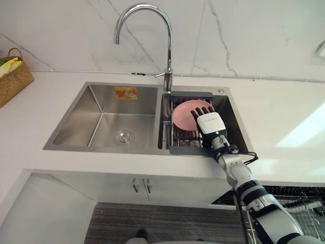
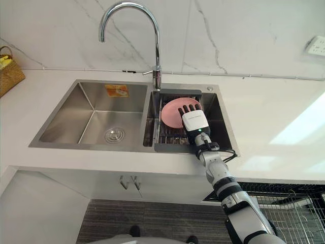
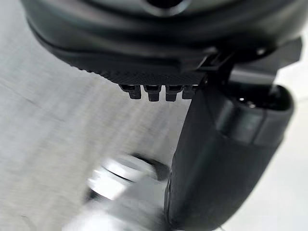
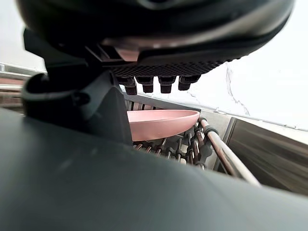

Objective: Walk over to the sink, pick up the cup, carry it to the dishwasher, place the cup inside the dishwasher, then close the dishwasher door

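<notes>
reaching into the right basin of the double sink (image 1: 71, 122), the right robot hand (image 1: 209, 123) lies palm down over a pink plate (image 1: 181, 114), its fingers (image 1: 199, 110) straight and slightly spread, curled round nothing. the plate rests tilted on a dark dish rack (image 1: 184, 139) that fills this basin, near the rack's back edge. in the right wrist view the fingertips (image 4: 166, 83) hang just above the plate's rim (image 4: 163, 121) and the thumb (image 4: 103, 108) stands beside it; whether any of them touch the plate cannot be told.

the left basin holds a round drain (image 1: 124, 137) and has an orange sticker (image 1: 126, 92) on its back wall. a curved chrome faucet (image 1: 167, 48) rises behind the divider between the two basins. the white desk (image 1: 284, 119) surrounds the sink, with a wicker basket (image 1: 12, 80) at its far left edge. below the desk's front edge, at the right, a wire rack (image 2: 287, 203) shows beside the arm.

the left robot hand (image 3: 144, 53) shows in its own wrist view over a blurred floor, fingers (image 3: 151, 91) relaxed and holding nothing.
</notes>
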{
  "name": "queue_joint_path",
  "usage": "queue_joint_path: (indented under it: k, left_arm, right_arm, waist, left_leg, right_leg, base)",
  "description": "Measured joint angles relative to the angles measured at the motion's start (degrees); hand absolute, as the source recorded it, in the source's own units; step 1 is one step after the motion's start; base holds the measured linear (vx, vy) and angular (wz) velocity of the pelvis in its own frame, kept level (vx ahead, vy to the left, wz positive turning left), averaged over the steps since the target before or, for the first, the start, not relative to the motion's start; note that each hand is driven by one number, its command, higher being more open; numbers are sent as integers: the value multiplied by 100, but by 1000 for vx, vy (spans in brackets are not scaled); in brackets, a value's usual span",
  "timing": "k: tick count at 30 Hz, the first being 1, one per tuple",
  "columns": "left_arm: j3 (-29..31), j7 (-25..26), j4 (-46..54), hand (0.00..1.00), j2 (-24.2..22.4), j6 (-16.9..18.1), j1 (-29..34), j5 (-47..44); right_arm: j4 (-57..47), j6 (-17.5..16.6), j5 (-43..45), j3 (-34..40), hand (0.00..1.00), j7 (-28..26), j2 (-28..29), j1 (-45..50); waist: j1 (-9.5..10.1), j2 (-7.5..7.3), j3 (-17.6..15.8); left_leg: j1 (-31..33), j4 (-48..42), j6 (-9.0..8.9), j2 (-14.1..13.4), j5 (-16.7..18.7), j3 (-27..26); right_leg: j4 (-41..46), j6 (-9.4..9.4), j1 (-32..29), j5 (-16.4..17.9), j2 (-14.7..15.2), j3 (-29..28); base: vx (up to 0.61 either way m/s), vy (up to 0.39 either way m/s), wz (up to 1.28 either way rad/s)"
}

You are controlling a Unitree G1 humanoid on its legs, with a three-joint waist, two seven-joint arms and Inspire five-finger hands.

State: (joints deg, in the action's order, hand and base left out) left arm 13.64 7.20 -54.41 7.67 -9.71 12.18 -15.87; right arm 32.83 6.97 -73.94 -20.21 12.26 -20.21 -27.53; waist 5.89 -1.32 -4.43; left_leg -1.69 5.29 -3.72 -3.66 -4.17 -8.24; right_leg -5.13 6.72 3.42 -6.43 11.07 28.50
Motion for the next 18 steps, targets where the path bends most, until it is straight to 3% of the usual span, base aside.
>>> queue_joint_path:
  k: [1,6,18]
  left_arm:
    - [0,0,22,100,-10,65,-146,-6]
    - [21,9,34,100,-27,207,-397,-118]
    - [284,27,-2,100,-45,278,-305,-105]
  right_arm:
    - [38,1,-5,-52,0,87,-3,-33]
    - [40,-36,-98,-178,0,253,-2,-51]
    - [261,33,-211,-383,0,393,-65,-205]
  waist:
    - [-2,1,-1]
    - [-52,-5,1]
    - [-57,-12,-3]
  left_leg:
    - [14,0,-4,-4,-4,2]
    - [17,-1,-5,-11,-4,12]
    - [86,-2,-43,-28,-33,95]
  right_leg:
    - [0,0,-13,2,-4,1]
    - [1,0,-11,4,-11,14]
    - [-3,16,-31,26,-26,91]
  base:
    - [0,0,0]
    - [0,0,0]
    - [-2,3,3]
